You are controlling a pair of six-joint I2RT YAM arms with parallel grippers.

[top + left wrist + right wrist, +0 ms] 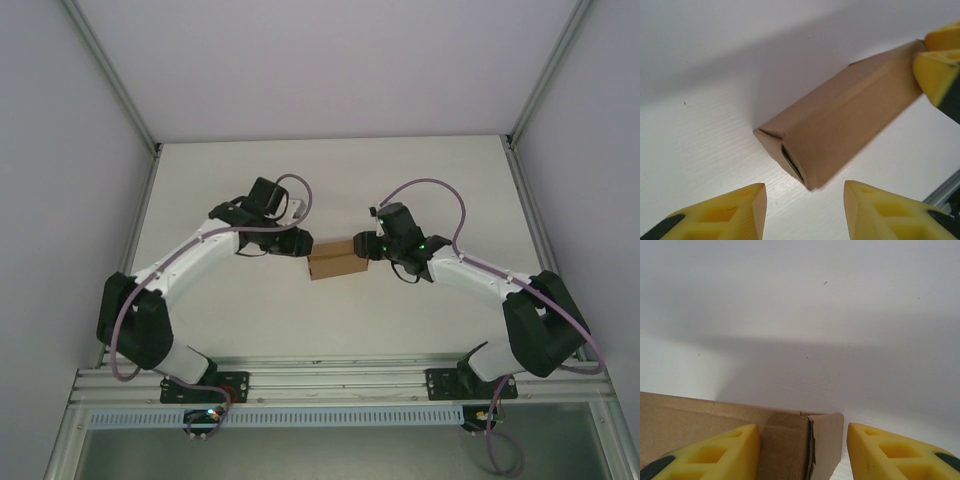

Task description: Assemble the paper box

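A white table (330, 180) with a faint grain forms the base of a booth. It is closed in by plain pale grey panels: a back wall (330, 60) on the far side, a left wall (50, 200) and a right wall (595, 150), joined by slanting aluminium posts (108, 72). Along the near edge runs an aluminium rail (330, 385) with a slotted white cable duct (330, 417) just nearer; soft, even light leaves broad grey shadows on the tabletop.

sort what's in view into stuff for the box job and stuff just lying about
For the job: the paper box; the left fingers and the right fingers, spread open at its two ends.
Just there: the white table; the metal rail at its near edge; the grey walls.
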